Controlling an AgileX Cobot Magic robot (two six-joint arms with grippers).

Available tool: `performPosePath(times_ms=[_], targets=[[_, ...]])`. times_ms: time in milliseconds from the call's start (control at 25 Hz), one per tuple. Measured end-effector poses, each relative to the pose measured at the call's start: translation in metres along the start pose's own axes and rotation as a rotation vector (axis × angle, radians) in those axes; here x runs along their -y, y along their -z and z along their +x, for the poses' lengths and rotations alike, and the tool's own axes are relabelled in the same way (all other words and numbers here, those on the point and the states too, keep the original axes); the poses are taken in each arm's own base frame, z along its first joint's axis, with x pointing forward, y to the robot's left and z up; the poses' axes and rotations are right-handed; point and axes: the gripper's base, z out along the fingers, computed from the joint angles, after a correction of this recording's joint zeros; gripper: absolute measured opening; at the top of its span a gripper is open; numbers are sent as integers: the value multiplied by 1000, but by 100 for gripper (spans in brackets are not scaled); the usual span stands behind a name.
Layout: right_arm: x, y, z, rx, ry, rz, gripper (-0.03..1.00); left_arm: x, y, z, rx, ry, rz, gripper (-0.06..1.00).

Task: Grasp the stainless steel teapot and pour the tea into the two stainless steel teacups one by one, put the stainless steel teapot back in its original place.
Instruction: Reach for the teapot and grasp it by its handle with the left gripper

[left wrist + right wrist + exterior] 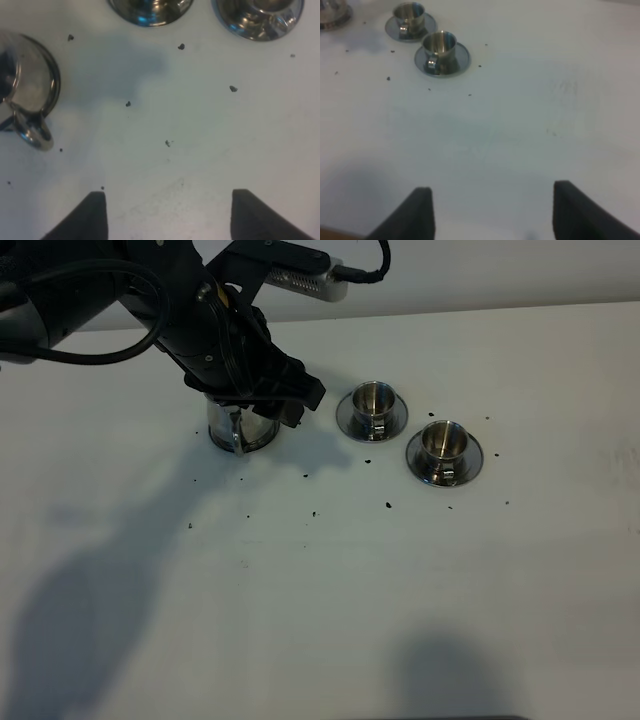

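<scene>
Steel gleams on a white bench (pixel 400 590): the stainless steel teapot (pixel 240 428) stands upright at the rear left, mostly hidden under the left arm (pixel 200 330). The left fingers (pixel 95 215) are spread wide and empty, with the pot off to one side of them, not between. To the pot's right, the rear teacup (pixel 372 400) and front teacup (pixel 445 440) sit on saucers (pixel 345 415); no tea shows in either. The right fingers (pixel 420 210), also wide and empty, hang well apart.

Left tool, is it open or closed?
Open. The left tool shows two fingertips far apart above the table, nothing between them.
</scene>
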Motion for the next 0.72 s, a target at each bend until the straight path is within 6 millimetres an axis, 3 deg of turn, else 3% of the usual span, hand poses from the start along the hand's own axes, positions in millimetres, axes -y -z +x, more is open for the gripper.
performPosePath(times_ms=[320,600,720], targets=[[0,0,0,0,0,0,50,-5,-7,-3,13,181,-45,56],[0,0,0,0,1,0,50,-18,-61,-2,-97,222,-101,55],[0,0,0,0,1,0,50,-24,-74,1,-138,240,-114,55]])
